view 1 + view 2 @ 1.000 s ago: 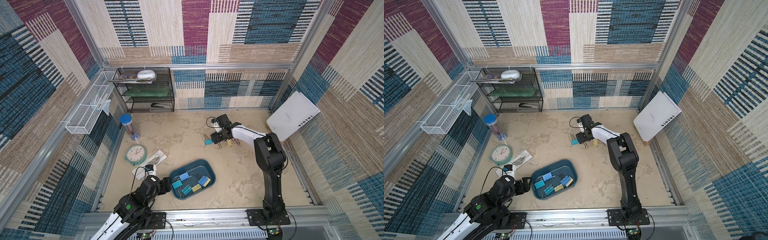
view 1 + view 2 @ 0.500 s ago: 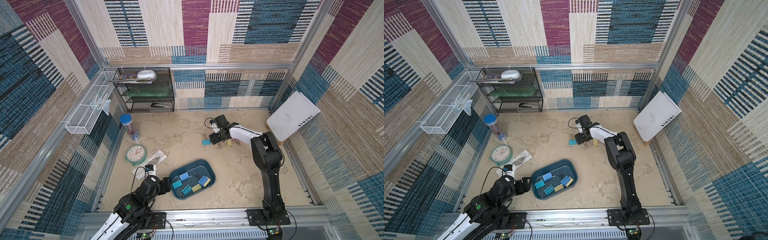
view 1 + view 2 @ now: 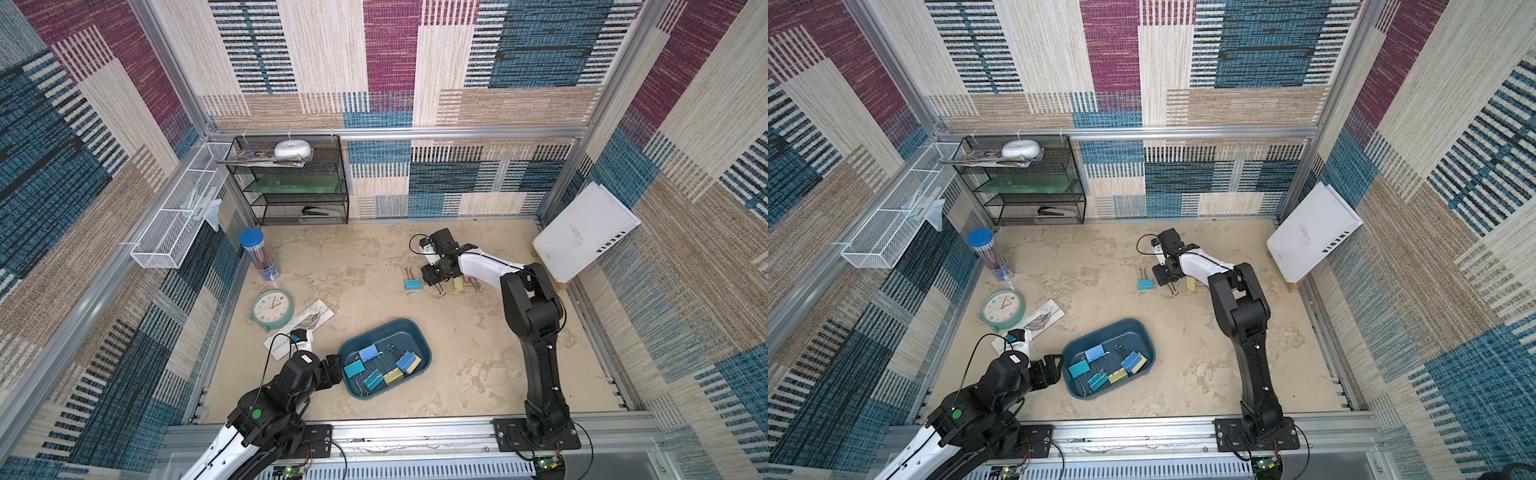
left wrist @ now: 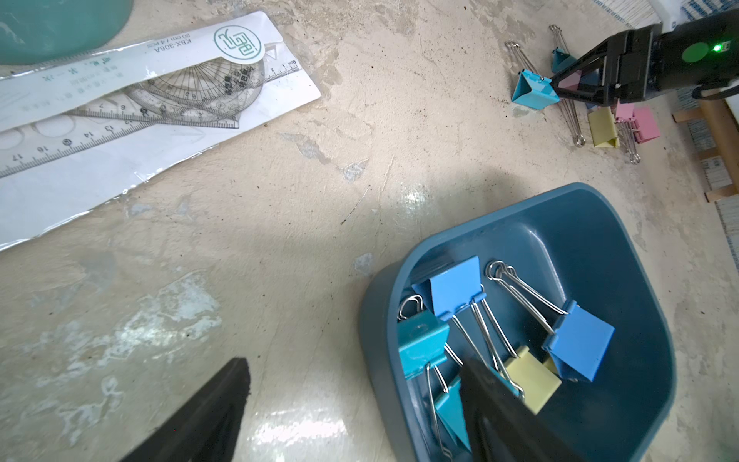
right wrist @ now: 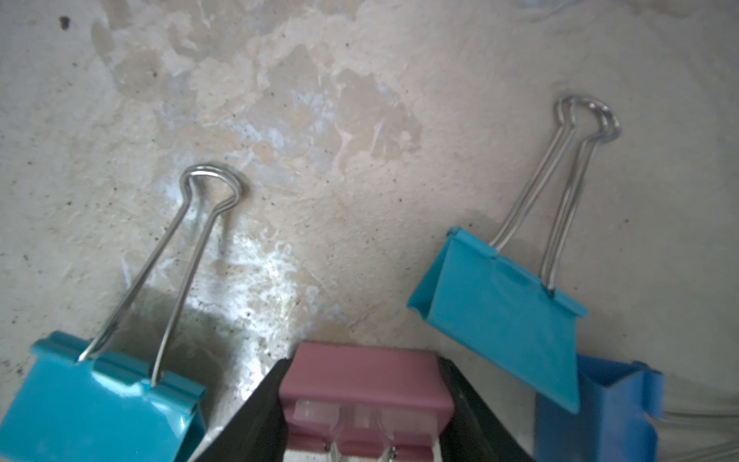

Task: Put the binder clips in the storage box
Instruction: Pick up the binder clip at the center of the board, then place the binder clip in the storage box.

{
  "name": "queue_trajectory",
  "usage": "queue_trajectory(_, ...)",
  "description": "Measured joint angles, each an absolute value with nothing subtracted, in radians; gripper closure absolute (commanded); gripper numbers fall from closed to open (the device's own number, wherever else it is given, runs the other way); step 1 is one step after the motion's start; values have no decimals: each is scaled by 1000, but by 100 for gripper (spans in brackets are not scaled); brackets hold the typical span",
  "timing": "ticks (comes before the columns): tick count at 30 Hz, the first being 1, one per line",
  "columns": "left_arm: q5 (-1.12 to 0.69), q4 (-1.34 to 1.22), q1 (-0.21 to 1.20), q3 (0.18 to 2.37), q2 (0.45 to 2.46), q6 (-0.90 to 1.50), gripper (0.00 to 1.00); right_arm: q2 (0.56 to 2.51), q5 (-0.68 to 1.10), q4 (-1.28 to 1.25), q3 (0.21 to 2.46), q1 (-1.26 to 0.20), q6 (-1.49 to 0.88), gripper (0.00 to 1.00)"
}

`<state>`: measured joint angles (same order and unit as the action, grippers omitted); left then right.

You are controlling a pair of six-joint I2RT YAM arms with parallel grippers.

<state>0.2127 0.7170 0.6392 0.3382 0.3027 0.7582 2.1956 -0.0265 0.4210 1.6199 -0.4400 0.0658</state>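
Note:
The storage box [image 3: 409, 328] [image 3: 1126, 328] [image 4: 600, 248] is a dark teal tub near the front, holding several blue, teal and yellow binder clips [image 3: 376, 365] [image 4: 456, 286]. My left gripper [image 3: 334, 372] [image 4: 354, 366] is open at the box's left rim, one finger over the clips and the other outside over the floor. Further back, my right gripper [image 3: 434, 282] [image 5: 366, 384] is low on the floor, shut on a pink binder clip [image 5: 364, 372]. Loose around it lie teal clips [image 3: 412, 284] [image 5: 508, 316], a blue one [image 5: 600, 416], a yellow one [image 3: 458, 284] and pink ones [image 4: 644, 124].
At the left lie a round clock [image 3: 272, 306], a packaged ruler set [image 3: 309, 322] and a pencil tube [image 3: 257, 253]. A black mesh rack [image 3: 299, 183] stands at the back left, with a white wire basket [image 3: 178, 224] on the left wall. A white book [image 3: 586, 230] leans at the right.
My right gripper has edged slightly left among the loose clips, and its jaws have closed in onto the pink clip. The left arm has not moved.

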Motion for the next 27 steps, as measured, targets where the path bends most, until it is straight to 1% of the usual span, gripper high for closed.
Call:
queue_trajectory(4,212,717,639,338,303,758,14,2154,-41,440,1607,-441,53,48)
queue_trajectory(8,212,717,639,338,303,758,14,2045,-51,458,1612,-451,40,47)
queue_trajectory(11,212,717,639,338,302,758,14,1973,-40,469,1603,-488,15,46)
queue_trajectory(14,212,717,639,337,300,758,14,1887,-37,485,1535,-571,-22,44)
queue_trajectory(17,212,717,639,334,299,758,14,1807,-23,494,1454,-701,-91,44)
queue_trajectory(21,210,717,639,334,295,757,14,1720,12,472,1337,-840,-229,44)
queue_trajectory(27,209,717,640,333,284,755,14,1698,28,432,1271,-984,-423,44)
